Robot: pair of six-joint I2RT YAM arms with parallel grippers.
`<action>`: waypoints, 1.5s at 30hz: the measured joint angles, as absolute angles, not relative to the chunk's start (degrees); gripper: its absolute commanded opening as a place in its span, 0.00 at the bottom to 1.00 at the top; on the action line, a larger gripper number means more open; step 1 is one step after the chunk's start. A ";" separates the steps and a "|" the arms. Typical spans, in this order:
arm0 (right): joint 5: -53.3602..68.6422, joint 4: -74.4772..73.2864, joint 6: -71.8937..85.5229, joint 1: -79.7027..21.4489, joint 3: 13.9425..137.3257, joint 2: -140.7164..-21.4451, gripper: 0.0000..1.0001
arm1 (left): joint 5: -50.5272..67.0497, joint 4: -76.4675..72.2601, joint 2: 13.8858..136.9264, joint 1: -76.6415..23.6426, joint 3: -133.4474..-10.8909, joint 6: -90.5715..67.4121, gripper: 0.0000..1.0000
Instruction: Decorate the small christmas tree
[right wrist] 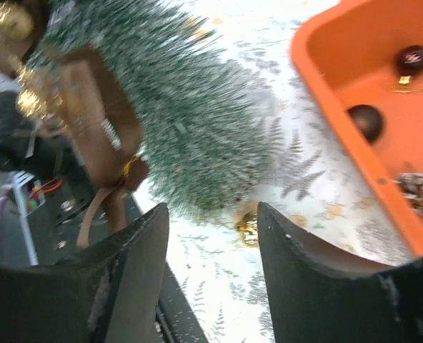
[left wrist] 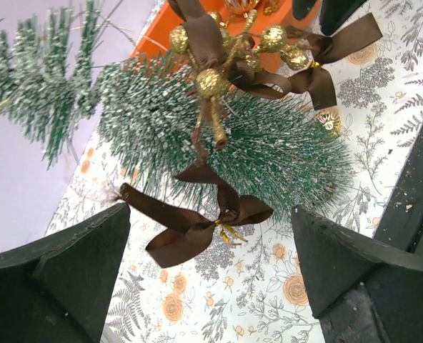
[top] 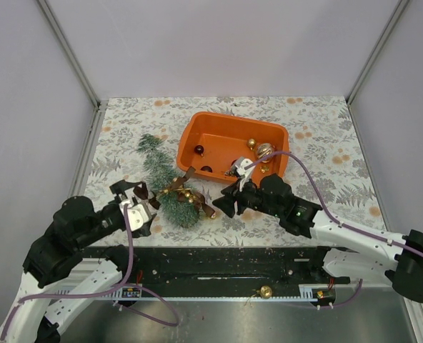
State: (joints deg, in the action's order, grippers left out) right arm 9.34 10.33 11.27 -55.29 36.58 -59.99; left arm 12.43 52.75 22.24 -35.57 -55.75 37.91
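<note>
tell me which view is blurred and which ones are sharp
Right wrist: motion blur smears the tree and the brown ribbon, and the orange tray looks soft too. Left wrist: crisp on the tree's needles and the brown bow, with its own jaws dark and featureless. Top: sharp, evenly lit, only faint shadows.

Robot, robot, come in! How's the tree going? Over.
Left end effector open, right end effector open. Small christmas tree standing upright, brown bows on it. Baubles in orange tray.
</note>
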 measured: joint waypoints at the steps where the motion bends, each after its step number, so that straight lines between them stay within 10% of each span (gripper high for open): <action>1: 7.29 8.82 10.66 -55.29 37.39 -59.68 0.67 | 12.32 53.04 21.98 -35.57 -56.12 37.85 0.99; 14: -16.25 -2.46 8.19 -36.07 63.88 -74.96 0.84 | 3.86 44.84 22.50 -35.57 -58.43 28.32 0.99; 28: -22.59 -12.97 4.08 -28.38 97.78 -122.39 0.80 | -6.02 35.88 24.64 -35.57 -61.14 25.26 0.99; 45: -24.58 -20.86 5.74 -26.35 98.54 -124.92 0.78 | -9.15 26.85 25.47 -35.57 -58.17 16.32 0.99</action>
State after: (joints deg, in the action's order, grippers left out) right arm -24.58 -20.86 5.74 -26.35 98.54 -124.92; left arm -9.15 26.85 25.47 -35.57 -58.17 16.32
